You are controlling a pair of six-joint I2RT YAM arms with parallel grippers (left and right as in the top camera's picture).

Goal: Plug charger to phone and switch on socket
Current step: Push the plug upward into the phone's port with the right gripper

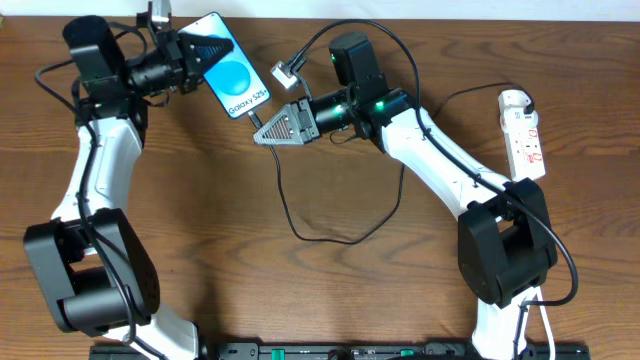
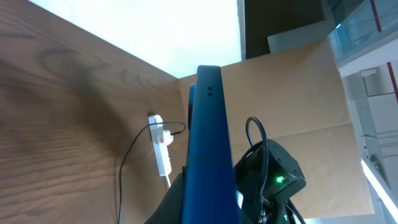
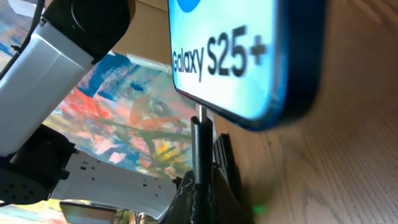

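Plainly the risk sits at the joint between plug and port. The left pincer (image 1: 200,52) is clamped on the upper end of the phone (image 1: 235,75), which lies screen-up left of the worktop's centre; whether it rests on the wood or hangs just above it I cannot tell. The right pincer (image 1: 260,134) is closed on the charger (image 3: 200,140) just behind its small tip, and in the right wrist view that tip meets the phone's lower edge. Whether it is seated is hidden. If the tip is off-line, a push would likely scrape the edge or pivot the phone in its one-ended grip. The cable loops loosely under and around the right arm, so a reach toward the socket (image 1: 525,130), well apart at the far right, might drag the tip back out. The switch looks untouched.
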